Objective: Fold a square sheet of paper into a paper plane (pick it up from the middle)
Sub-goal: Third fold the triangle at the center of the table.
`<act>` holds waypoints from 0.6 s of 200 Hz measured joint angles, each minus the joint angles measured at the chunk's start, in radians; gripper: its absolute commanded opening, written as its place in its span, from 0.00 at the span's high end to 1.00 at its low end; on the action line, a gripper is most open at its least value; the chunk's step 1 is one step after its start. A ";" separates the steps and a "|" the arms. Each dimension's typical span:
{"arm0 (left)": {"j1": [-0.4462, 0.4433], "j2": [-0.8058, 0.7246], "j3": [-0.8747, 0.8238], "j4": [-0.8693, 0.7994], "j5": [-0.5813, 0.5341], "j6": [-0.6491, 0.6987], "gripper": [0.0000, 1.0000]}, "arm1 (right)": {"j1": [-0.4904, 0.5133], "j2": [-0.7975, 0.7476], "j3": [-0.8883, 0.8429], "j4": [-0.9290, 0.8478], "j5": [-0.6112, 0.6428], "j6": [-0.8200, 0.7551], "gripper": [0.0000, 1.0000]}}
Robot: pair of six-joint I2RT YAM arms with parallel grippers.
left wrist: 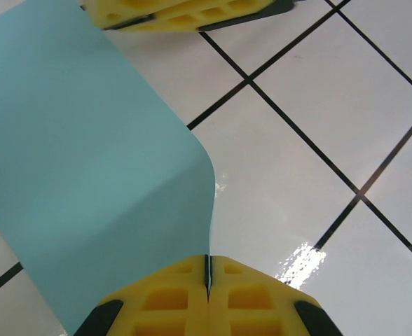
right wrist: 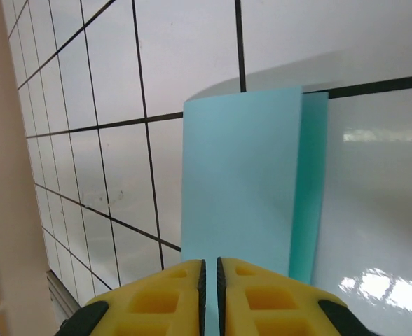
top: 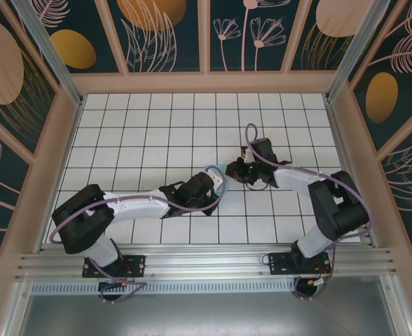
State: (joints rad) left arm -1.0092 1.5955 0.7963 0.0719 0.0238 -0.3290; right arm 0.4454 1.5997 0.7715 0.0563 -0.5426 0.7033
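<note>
Now, left end effector [left wrist: 207, 280]: its yellow fingers are pressed together, and an edge of the square sheet of paper [left wrist: 87, 175] is pinched in the seam between them.
Right end effector [right wrist: 209, 280]: its fingers are nearly closed, with a thin slit left between them, and the paper is not gripped there.
Where the paper is: it is held up by the left end effector, over the middle of the white tiled desk [top: 150, 140].
Which way it lies: the paper runs off to the upper left in the left wrist view, and straight ahead in the right wrist view.
Shape of the paper: it is bent in a soft curve by the left fingers. By the right fingers a second layer peeks out at one side, so it is judged to be folded over.
Nearer arm: the left, since the paper is held by it alone.
In the way: nothing is seen between the end effectors but the paper. The patterned walls [top: 157, 28] are well apart.
Coming move: the fold is likely to be pressed flat, so both end effectors must be kept lined up.
</note>
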 measured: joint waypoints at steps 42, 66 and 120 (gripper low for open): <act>0.029 0.000 0.000 0.008 0.090 -0.005 1.00 | 0.010 0.135 0.081 -0.014 -0.014 -0.043 0.86; 0.051 0.002 0.000 0.008 0.124 -0.005 1.00 | 0.019 0.197 0.135 -0.048 0.002 -0.087 0.86; 0.110 0.024 0.000 0.008 0.174 -0.005 0.99 | 0.039 0.243 0.166 -0.114 0.031 -0.158 0.85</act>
State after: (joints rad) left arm -0.8989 1.6192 0.7963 0.0795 0.1982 -0.3344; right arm 0.4847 1.8431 0.9379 -0.0574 -0.5114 0.5449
